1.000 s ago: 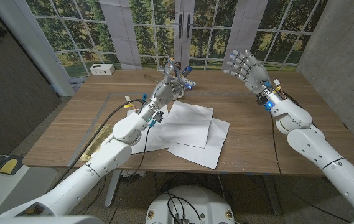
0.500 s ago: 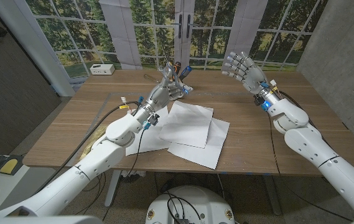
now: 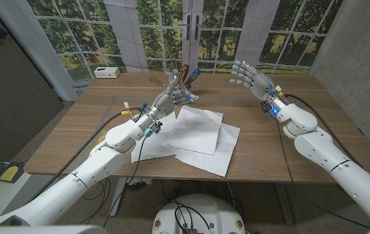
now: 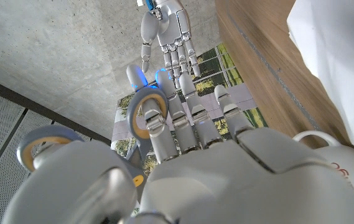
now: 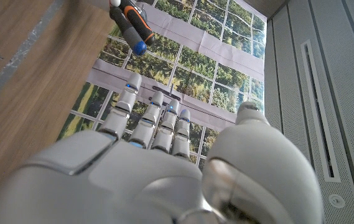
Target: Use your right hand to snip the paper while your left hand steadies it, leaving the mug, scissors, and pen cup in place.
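Observation:
Several white paper sheets (image 3: 199, 132) lie overlapping at the table's middle. My left hand (image 3: 171, 96) is raised over their far edge and grips the grey scissors (image 4: 145, 119), a finger through one orange-lined handle ring. The white mug (image 4: 327, 154) sits just beside that hand. Behind it stands the pen cup (image 3: 187, 74) with orange and blue screwdrivers. My right hand (image 3: 250, 73) hovers above the table's far right, holding nothing, fingers spread and pointing toward the pen cup. It also faces the left wrist camera, right hand (image 4: 167, 32).
A small white box (image 3: 107, 72) sits at the table's far left corner. Cables (image 3: 116, 120) trail along my left arm over the table's left side. A dark-handled screwdriver (image 5: 129, 22) sticks out of the pen cup, well beyond my right hand's fingers. Bare wood (image 3: 269, 146) lies under my right arm.
My right hand has swung left toward the pen cup and tipped its fingers down. The left hand with the scissors has sunk slightly and barely shifted.

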Controlling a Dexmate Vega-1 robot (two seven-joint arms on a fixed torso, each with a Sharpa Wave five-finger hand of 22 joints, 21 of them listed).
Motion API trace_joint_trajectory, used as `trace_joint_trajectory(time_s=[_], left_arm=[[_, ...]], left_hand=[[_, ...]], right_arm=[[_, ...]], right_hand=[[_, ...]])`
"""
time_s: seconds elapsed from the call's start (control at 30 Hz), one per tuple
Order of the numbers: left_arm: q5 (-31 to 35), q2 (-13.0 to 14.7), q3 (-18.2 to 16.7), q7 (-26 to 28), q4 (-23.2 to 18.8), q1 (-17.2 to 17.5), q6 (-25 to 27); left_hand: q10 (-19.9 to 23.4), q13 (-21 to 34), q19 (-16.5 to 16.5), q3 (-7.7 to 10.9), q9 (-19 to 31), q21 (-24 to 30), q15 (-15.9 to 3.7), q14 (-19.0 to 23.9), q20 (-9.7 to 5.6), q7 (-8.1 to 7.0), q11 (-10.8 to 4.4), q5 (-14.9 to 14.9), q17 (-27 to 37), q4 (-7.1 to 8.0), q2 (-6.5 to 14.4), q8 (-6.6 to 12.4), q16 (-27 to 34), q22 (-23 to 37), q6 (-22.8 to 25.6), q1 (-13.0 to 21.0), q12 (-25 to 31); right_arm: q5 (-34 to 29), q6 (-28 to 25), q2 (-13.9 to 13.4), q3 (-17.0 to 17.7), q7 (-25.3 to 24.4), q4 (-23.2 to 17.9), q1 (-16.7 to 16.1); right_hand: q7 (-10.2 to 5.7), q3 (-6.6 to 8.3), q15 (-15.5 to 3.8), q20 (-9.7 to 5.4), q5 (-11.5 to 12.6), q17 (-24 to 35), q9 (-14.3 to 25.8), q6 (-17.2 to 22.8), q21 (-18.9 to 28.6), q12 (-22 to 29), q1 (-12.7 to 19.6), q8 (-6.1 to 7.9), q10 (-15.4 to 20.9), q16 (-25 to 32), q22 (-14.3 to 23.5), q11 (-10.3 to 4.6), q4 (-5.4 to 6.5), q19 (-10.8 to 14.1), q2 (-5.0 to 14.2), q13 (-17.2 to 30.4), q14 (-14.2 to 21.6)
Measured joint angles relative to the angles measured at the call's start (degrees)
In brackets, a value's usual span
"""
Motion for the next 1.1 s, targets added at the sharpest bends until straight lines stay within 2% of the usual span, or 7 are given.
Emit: trace_joint_trajectory(time_s=[0.13,0.37,0.43,0.57,0.8,1.1], left_arm=[[-0.2,0.6,0.0,-0.5,0.0,-0.1,0.7],[-0.4,1.3,-0.1,-1.1,-0.4,-0.2,1.5],[-0.5,1.6,-0.1,-1.4,-0.5,-0.2,1.7],[-0.7,2.0,-0.2,-1.8,-0.7,-0.1,1.8],[-0.6,2.7,-0.3,-2.3,-1.1,0.4,1.8],[-0.8,3.7,-0.6,-2.8,-2.1,1.0,2.2]], left_hand=[[0.0,-0.1,0.0,0.0,-0.2,0.0,0.0,0.0,0.0,0.0,0.01,0.0,0.0,0.0,0.0,0.0,0.0,0.0,0.0,0.0,0.0],[-0.2,-0.1,0.0,0.16,-0.3,0.0,0.0,0.0,0.0,0.08,0.0,0.0,0.0,-0.16,0.0,-0.23,0.0,0.0,-0.1,0.0,0.0],[-0.2,-0.1,0.0,0.16,-0.3,0.0,0.0,0.0,0.0,0.1,0.0,0.0,0.0,-0.16,0.0,-0.23,0.0,0.0,-0.1,0.0,-0.1],[-0.2,-0.1,-0.2,0.16,-0.3,0.0,0.0,0.0,0.21,0.17,0.01,0.0,0.0,-0.16,0.0,-0.23,-0.2,0.0,-0.2,0.0,-0.1],[-0.3,-0.4,-0.2,0.16,-0.5,0.0,0.0,0.0,0.21,0.17,0.1,0.0,0.0,-0.16,0.0,-0.45,-0.2,0.0,-0.2,0.0,-0.1],[-0.4,-0.4,-0.2,0.16,-0.5,0.0,0.0,0.0,0.21,0.17,0.21,0.0,0.0,-0.15,0.3,-0.66,-0.2,0.0,-0.2,-0.3,0.2]], right_arm=[[-1.5,0.1,-0.2,-0.6,-0.7,0.6,0.1],[-4.3,0.1,-1.0,-1.5,-2.4,1.0,-0.2],[-4.8,0.0,-1.2,-1.7,-2.8,0.9,-0.3],[-6.3,-0.7,-1.8,-1.9,-3.9,0.5,-0.7],[-8.5,-2.1,-3.7,-2.1,-5.8,-1.6,-1.7],[-10.4,-4.7,-6.0,-2.1,-7.7,-4.4,-3.1]], right_hand=[[-0.1,0.15,-0.23,0.0,0.0,0.0,0.0,-0.1,-0.4,0.0,0.9,0.0,-0.4,0.0,0.0,0.02,-0.61,0.0,0.0,0.0,-0.2],[-0.31,0.49,-0.01,-0.01,0.0,0.0,0.2,-0.3,-0.8,0.0,1.5,0.0,-0.5,0.0,0.1,0.1,-0.95,0.0,0.01,0.1,-0.6],[-0.31,0.47,-0.11,-0.21,0.0,0.0,0.2,-0.3,-0.9,0.0,2.0,0.0,-0.5,0.0,0.2,0.1,-1.41,-0.2,0.5,0.1,-0.8],[-0.31,0.84,-0.1,-0.52,0.0,-0.2,0.2,-0.3,-1.3,0.0,2.9,0.0,-0.7,0.0,0.2,-0.1,-2.0,-0.5,0.23,0.1,-1.3],[-0.61,0.98,-0.01,-0.51,0.0,-0.2,0.2,-0.6,-2.3,0.0,4.2,0.0,-1.1,0.0,0.2,-0.52,-2.81,-1.3,0.44,0.1,-2.5],[-0.92,1.15,0.1,-0.62,-0.2,-0.2,0.2,-1.7,-2.3,-0.3,5.2,-0.3,-1.8,0.0,0.2,-0.61,-3.42,-0.8,0.72,0.1,-3.2]])
